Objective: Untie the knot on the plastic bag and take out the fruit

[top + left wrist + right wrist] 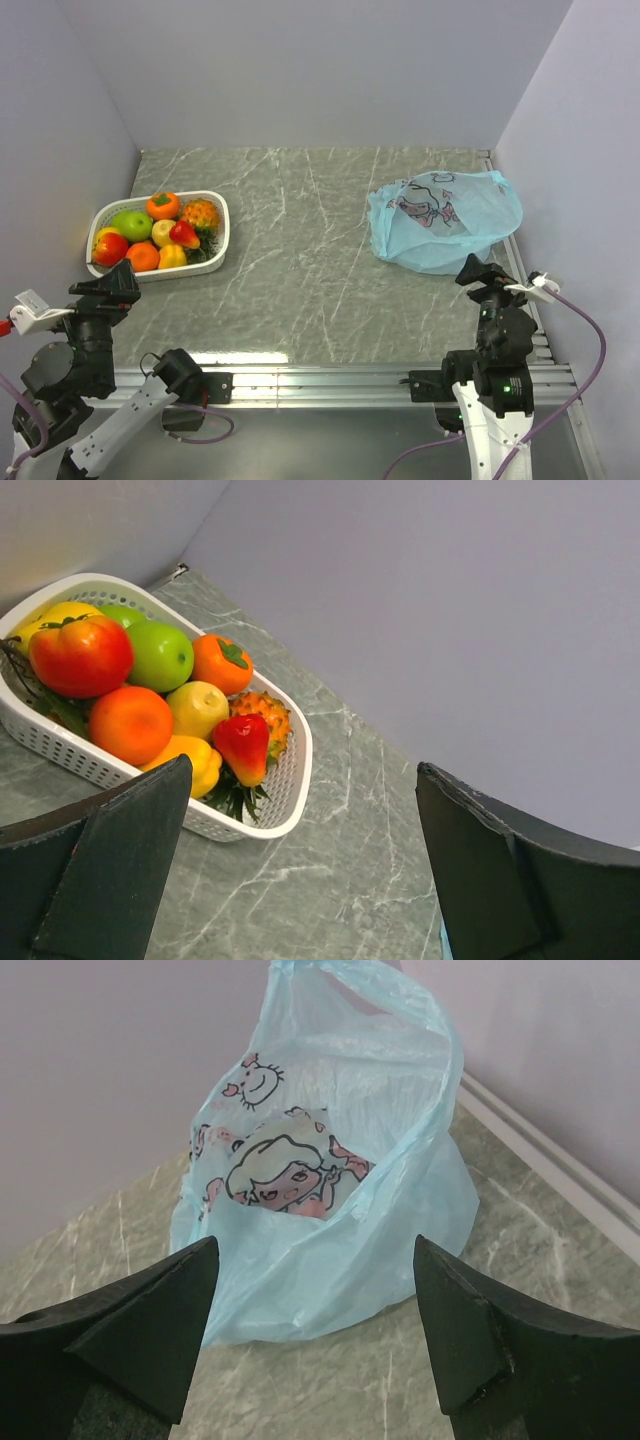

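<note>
1. Left gripper [305, 780] hangs with jaws spread wide, nothing between them, close to the white basket [60, 748].
2. The fruit [130, 723] sits piled in that basket, on the table's [300, 250] left side.
3. Right gripper [315, 1250] gapes wide too, empty, facing the plastic bag [330, 1160].
4. The bag lies slumped at far right, well apart from the basket.

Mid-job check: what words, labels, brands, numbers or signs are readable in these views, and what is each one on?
No text can be read in any view.
plastic bag: the cartoon print shows faces in dark lines and pink, with no legible letters; in the top view it is too small to read.
white basket: no label or number visible.
</note>
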Motion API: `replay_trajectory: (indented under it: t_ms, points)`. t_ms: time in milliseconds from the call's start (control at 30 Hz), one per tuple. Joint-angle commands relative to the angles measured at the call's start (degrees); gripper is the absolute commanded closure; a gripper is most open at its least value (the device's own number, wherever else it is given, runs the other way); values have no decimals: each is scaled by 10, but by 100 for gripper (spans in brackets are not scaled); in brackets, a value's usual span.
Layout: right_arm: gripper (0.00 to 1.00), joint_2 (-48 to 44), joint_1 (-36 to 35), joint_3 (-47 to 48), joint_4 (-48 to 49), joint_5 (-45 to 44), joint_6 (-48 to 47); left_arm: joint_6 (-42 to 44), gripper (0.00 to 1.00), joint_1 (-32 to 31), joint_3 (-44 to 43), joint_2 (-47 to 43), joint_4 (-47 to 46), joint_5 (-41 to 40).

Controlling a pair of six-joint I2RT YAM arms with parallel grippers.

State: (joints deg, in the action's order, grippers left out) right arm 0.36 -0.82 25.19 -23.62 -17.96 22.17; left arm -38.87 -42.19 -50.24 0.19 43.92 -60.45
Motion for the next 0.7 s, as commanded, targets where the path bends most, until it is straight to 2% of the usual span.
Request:
replay_trajectory:
  t_ms: [0, 233, 667]
  points:
    - [15, -175, 1, 7, 4, 16, -13, -13, 1, 2, -8, -52, 2, -13]
    - [15, -174, 1, 8, 4, 18, -16, -32, 1, 2, -5, -45, 11, -19]
    - [15, -174, 1, 7, 0, 14, -13, -4, 1, 2, 29, -29, -30, 12]
